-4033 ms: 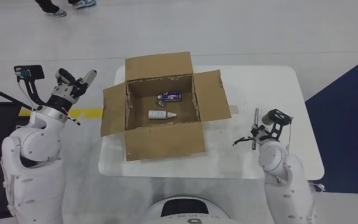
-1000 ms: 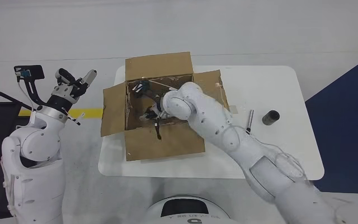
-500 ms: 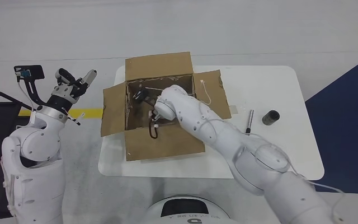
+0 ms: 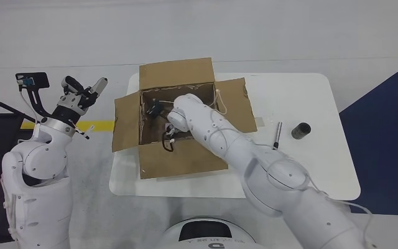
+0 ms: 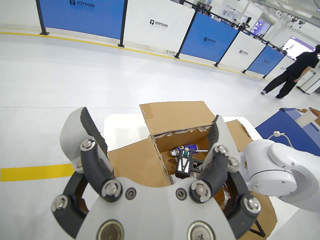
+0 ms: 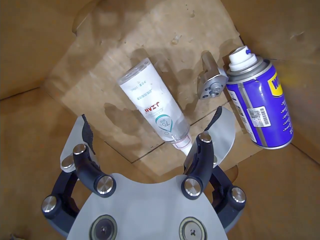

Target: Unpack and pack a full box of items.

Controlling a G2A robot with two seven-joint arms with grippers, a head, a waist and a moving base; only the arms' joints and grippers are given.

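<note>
Right gripper [image 6: 152, 120], newly inside the cardboard box [image 4: 176, 75], is hovering over the sanitizer bottle [image 6: 150, 101] mid-frame, jaws wide, empty: unpacking is continuing.

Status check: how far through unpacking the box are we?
Done: a black cylinder and a metal rod lie on the table outside the box. In hand: the right gripper, open, is inside the box over the clear bottle. Left: clear bottle, spray can and metal bracket to come out, then all the repacking.
</note>
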